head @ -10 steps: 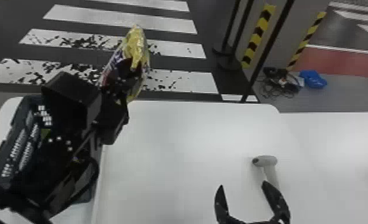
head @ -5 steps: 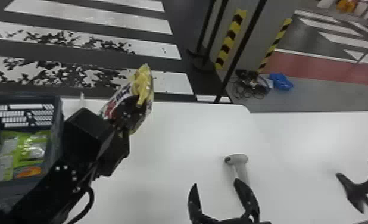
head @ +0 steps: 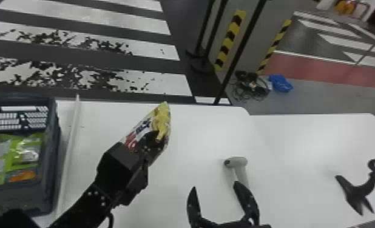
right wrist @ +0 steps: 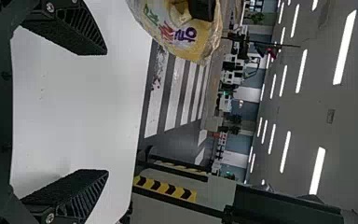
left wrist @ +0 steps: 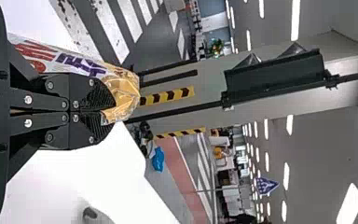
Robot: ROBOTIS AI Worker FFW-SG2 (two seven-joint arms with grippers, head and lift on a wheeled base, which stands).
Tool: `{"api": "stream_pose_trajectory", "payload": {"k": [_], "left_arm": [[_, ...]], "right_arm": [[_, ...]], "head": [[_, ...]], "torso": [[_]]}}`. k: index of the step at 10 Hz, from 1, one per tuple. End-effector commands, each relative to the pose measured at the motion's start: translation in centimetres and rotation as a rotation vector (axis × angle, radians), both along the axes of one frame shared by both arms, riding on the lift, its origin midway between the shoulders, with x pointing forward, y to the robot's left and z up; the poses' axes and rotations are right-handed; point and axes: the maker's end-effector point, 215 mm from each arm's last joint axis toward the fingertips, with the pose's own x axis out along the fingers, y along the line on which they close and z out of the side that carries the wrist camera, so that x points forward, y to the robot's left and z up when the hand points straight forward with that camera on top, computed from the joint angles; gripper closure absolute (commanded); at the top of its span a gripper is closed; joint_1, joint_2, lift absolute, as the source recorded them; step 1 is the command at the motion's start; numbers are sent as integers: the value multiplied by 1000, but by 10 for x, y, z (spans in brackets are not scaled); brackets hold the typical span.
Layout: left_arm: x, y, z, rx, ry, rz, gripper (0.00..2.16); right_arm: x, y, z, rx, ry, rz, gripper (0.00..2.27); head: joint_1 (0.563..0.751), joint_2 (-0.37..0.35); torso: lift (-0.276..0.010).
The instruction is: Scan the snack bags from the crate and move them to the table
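1. Far L, mid to lower: dark gray crate (head: 54,154) w/ slotted walls, cut off by frame's L edge.
2. Inside crate: green pkts (head: 14,151), green & silver, w/ an orange patch (head: 23,176) near their lower end.
3. Upper L, bkgd: crosswalk (head: 83,18), white stripes on dark floor, the nearer ones w/ worn black patches.
4. Just R of crate: thin white strip (head: 71,148), running from mid L down to the lower edge.
5. Ctr-L: L gripper (head: 159,137), arm in from bottom edge. Fingers closed tight on the bag (head: 141,129), pinching it nr its yellow end. Bag is tilted, held up over the white tbl (head: 202,136), well apart from crate. L wrist view: fingertips pressed tog. w/ gold wrap btwn & around them.
6. Lower ctr: R gripper (head: 215,187), fingers spread wide, empty. R wrist view: same wide gap, w/ the bag off toward the top of frame.
7. Just R of ctr: gray scanner (head: 240,162) lying on tbl; R gripper's R finger overlaps its handle in head view, can't tell if touching.
8. Upper R of ctr, bkgd: dark posts (head: 241,54), yel/blk tape (head: 231,39), tangled cables (head: 252,86) on floor, blue bundle (head: 281,83) beside them.
9. Far R, lower: black stand (head: 358,191) on tbl, w/ splayed feet.
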Motion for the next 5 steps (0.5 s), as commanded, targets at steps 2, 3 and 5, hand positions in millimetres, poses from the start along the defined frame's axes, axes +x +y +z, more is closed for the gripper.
{"api": "stream_pose_trajectory", "payload": {"k": [2, 3, 5], "left_arm": [[1, -11, -38, 27, 51, -14, 1912], [1, -11, -47, 20, 65, -15, 1912], [-5, -18, -54, 10, 85, -37, 1912]], "right_arm": [[0, -1, 0, -1, 0, -1, 87], [0, -2, 0, -4, 0, -2, 87], [0, -2, 0, -5, 0, 0, 87]], "head": [[695, -350], [695, -350], [695, -350]], "torso": [[-95], [-95], [-95]]}}
